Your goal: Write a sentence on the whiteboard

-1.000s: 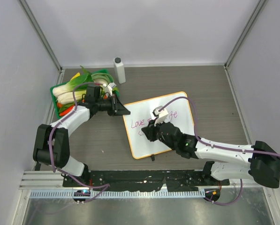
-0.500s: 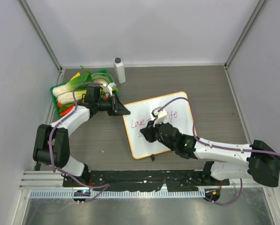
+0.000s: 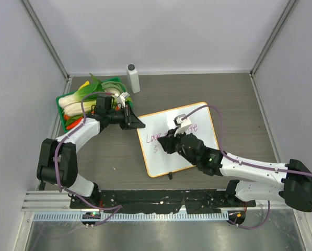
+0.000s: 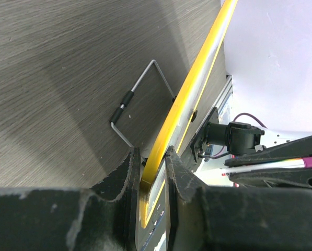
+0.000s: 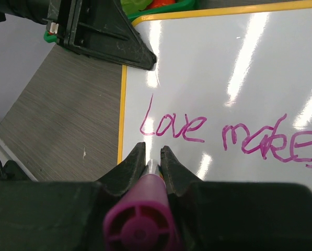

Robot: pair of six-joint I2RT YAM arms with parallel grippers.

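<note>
My right arm reaches from the near right corner, low and left across the whiteboard (image 3: 158, 161). My right gripper (image 5: 152, 151) is clamped on one marker (image 5: 144, 212) with a magenta cap, its tip at the glossy white surface just below "Love". The sentence (image 5: 223, 137) reads "Love makes life s" in thin pink cursive. The one board leans on a wire stand mid-table, rounded at the corners and thinly orange-framed. My left arm bends in from the near left, and my left gripper (image 4: 150, 152) pinches the board's far left edge. On the dark wood-grain table (image 3: 239, 99) beyond stand one green tray (image 3: 115, 80) of vegetables and one white bottle (image 3: 133, 78).
</note>
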